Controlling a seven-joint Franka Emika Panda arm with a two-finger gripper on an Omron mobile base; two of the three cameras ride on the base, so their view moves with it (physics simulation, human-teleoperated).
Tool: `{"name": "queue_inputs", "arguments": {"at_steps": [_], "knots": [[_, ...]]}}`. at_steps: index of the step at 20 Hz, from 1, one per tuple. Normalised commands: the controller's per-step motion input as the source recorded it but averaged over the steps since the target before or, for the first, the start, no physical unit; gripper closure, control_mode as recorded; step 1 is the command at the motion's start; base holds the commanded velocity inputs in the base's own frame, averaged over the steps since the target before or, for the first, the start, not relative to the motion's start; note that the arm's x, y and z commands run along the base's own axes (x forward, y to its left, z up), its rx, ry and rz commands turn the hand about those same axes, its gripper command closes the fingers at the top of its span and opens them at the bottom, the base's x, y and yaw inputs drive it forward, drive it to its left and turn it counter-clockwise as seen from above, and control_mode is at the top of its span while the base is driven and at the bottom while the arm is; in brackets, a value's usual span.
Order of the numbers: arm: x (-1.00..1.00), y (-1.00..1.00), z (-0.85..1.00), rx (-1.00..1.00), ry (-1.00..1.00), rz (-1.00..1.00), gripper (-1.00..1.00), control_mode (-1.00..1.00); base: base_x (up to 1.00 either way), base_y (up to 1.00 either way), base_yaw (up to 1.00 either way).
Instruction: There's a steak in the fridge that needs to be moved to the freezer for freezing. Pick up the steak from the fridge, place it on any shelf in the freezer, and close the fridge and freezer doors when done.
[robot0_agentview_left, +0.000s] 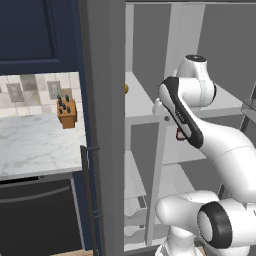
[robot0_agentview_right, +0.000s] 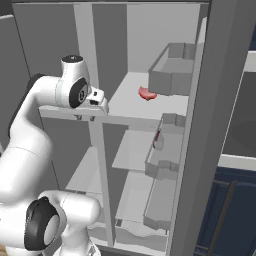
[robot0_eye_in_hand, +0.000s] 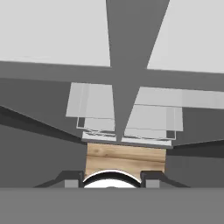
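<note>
Lying on the fridge shelf (robot0_agentview_right: 150, 107), the steak (robot0_agentview_right: 146, 93) sits apart from the claw (robot0_agentview_right: 101, 101).

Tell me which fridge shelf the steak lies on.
The upper wide white shelf; the steak lies near its middle, while the lower shelves carry no meat.

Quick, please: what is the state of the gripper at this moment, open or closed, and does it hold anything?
Gripper: the two small dark finger tips stand apart with nothing between them, so it is open and empty. The small flat pink-red steak lies on the fridge's wide white shelf.
</note>
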Motion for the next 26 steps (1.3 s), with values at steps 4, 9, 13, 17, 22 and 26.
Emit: {"name": "queue_inputs", "arguments": {"at_steps": [4,9,13,17,22,26], "knots": [[-0.23,0.0,0.0,0.0,0.0,0.0,-1.0,-1.0,0.0,0.0,0.0],[-0.43,0.05,0.0,0.0,0.01,0.02,-1.0,-1.0,0.0,0.0,0.0],[-0.11,-0.02,0.0,0.0,0.0,0.0,-1.0,-1.0,0.0,0.0,0.0],[-0.02,-0.19,0.02,-0.01,-0.1,0.01,-1.0,-1.0,0.0,0.0,0.0],[0.08,-0.74,0.03,0.0,-0.06,0.07,-1.0,-1.0,0.0,0.0,0.0],[0.28,-0.62,0.14,0.0,0.0,0.04,-1.0,-1.0,0.0,0.0,0.0]]}}
